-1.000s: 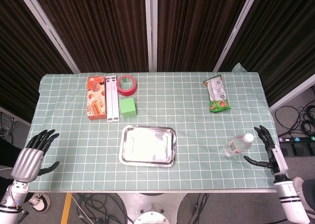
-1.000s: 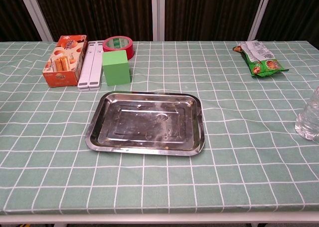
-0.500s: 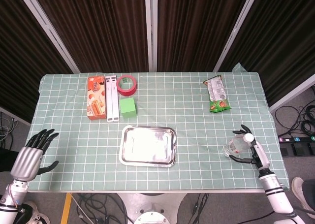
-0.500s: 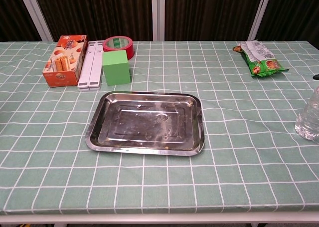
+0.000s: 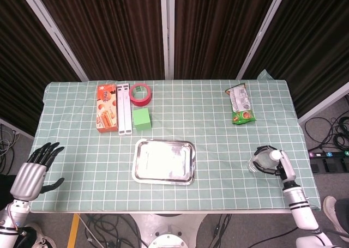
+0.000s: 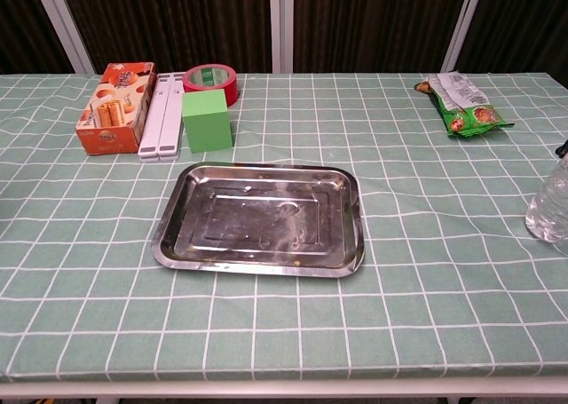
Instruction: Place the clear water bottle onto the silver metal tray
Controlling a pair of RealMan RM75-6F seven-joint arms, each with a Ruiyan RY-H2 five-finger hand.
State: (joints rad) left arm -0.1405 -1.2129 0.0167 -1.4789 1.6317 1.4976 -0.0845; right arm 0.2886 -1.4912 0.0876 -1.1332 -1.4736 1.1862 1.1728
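The clear water bottle [image 5: 257, 164] sits on the table near its right front corner; the chest view shows it cut off at the right edge [image 6: 549, 210]. My right hand [image 5: 277, 164] has its dark fingers curled around the bottle's upper part. A dark fingertip shows above the bottle in the chest view. The silver metal tray [image 5: 143, 173] lies bare at the table's middle front, well left of the bottle, and shows in the chest view too [image 6: 169, 249]. My left hand [image 5: 32, 173] hangs off the table's left front corner, fingers spread, holding nothing.
At the back left lie an orange snack box [image 5: 106, 115], a white bar [image 5: 124, 109], a red tape roll [image 5: 140, 94] and a green cube [image 5: 142, 118]. A green snack bag [image 5: 240, 104] lies at the back right. The table is covered with a green checked cloth [image 5: 218, 144].
My right hand moved in from the bottle's right and its fingers closed around the bottle. The bottle, tray and left hand stayed almost still.
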